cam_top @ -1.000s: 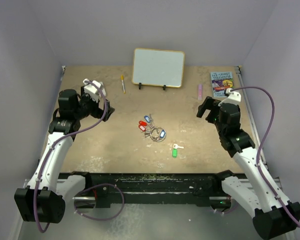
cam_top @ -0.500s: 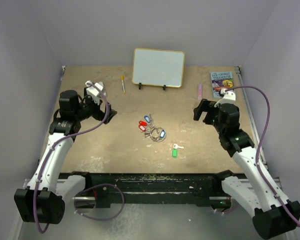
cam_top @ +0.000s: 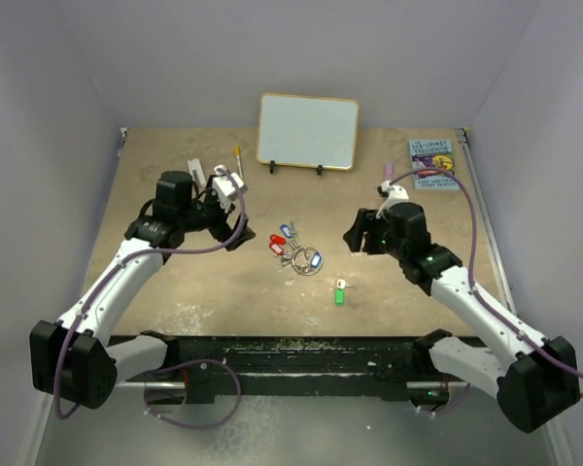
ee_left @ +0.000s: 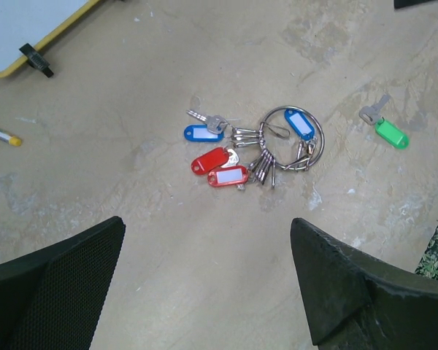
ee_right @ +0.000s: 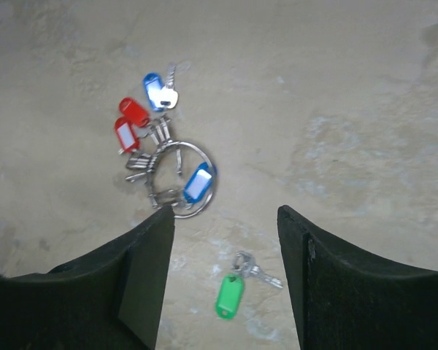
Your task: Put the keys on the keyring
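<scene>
Table [cam_top: 243,291] first: sandy top, both arms reaching in twd the middle from opp. sides. Left gripper [ee_left: 206,226] hangs above the surface w/ jaws wide apart, nothing between them. Right gripper [ee_right: 225,213] is also apart & empty, though its gap looks the narrower of the two. Neither touches anything. Keyring [cam_top: 307,258] lies flat mid-table, between the two grippers, w/ a bunch of keys [ee_left: 263,164] plus red & blue tags fanned out on its left-arm side & one blue tag inside the loop. The loose item is the green-tagged key [cam_top: 339,293], lying apart from the ring, nearer the bases & on the right arm's side. That's the relation that matters: in the right wrist view it sits low in the gap between the fingers, i.e. just short of the tool, while from the left wrist it's off near the far right edge, beyond the ring. So the right arm is nearer to it, by my read, & the left arm is nearer the ring's bunch. The key's long axis runs approx. left-to-right on the table, metal end pointing right, tag end twd the bases. In the right wrist view it lies diagonal, so I'd judge the wrist needs some twist for the fingers to close across it, not along it.
</scene>
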`<state>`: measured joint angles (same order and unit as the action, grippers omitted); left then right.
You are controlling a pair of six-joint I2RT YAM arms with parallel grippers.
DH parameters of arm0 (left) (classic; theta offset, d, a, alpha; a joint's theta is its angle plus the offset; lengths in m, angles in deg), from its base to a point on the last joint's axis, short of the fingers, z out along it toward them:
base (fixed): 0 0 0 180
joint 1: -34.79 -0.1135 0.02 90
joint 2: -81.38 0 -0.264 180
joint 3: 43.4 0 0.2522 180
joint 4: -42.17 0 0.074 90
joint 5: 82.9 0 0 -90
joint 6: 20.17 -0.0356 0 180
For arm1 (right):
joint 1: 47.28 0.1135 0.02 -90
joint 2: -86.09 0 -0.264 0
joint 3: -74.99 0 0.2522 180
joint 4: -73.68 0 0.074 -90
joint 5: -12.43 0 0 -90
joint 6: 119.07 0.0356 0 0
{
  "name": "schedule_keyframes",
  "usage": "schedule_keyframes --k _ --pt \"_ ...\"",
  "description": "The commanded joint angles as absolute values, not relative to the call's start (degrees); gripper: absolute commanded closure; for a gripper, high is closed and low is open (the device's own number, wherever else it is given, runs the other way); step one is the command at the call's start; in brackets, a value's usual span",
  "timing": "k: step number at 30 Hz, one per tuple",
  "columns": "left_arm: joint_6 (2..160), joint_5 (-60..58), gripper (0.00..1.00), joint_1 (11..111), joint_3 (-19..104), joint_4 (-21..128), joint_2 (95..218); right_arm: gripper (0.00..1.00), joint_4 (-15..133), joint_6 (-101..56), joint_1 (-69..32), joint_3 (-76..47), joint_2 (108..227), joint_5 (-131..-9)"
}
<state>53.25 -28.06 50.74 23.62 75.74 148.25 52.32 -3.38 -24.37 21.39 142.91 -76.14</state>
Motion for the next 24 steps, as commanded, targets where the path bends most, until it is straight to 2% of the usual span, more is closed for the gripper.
schedule_keyframes --k 1,4,8,14,24 --pt "55.0 -26.4 0.02 51.4 22.3 71.5 145.9 0.4 58.8 1.0 -17.9 20.2 148.7 -75.6" --pt "55.0 -24.7 0.02 51.4 20.7 70.8 144.7 0.5 59.4 2.2 -13.6 18.2 154.6 -77.6" --pt "53.4 -23.7 0.02 51.4 21.5 73.3 143.4 0.54 59.5 3.8 -9.3 14.8 162.4 -82.1" --pt "52.3 -22.1 0.02 51.4 21.1 75.0 141.5 0.66 60.1 4.0 -8.4 9.0 171.2 -83.9" --pt "51.6 -20.9 0.02 51.5 20.6 75.9 140.4 0.72 60.7 4.2 -8.0 4.8 178.5 -83.9"
